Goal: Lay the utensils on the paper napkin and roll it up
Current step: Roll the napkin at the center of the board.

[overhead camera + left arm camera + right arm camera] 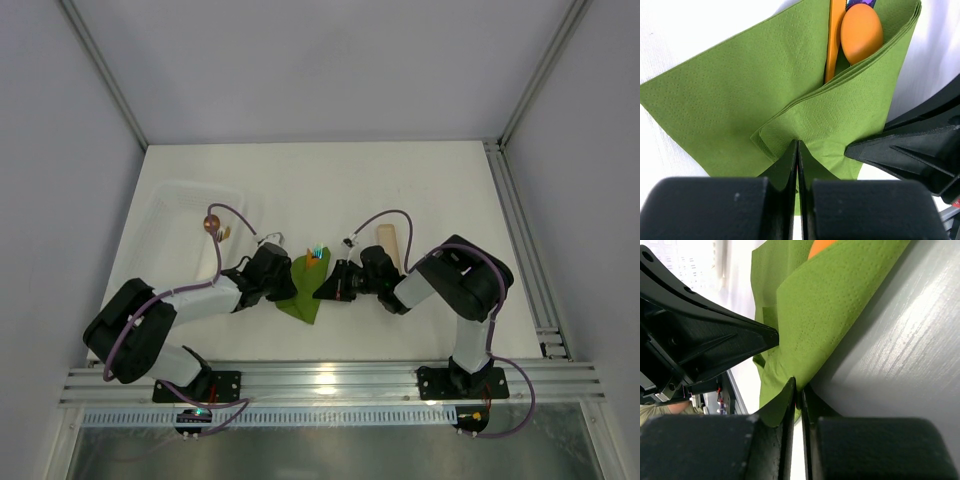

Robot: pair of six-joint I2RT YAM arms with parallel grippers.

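Near the tabletop's (450, 190) front edge, between the two arms, the paper napkin (300, 302) is lying partly folded around the utensils (860, 32), which are poking out. The left gripper (798, 150) and the right gripper (799, 392) are each pinching tight on the napkin's layers.

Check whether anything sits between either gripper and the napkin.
Nothing visible does. The left gripper is shut on a folded corner of the napkin, and the right gripper is shut on its edge from the other side. The orange spoon lies tucked inside the fold, clear of both.
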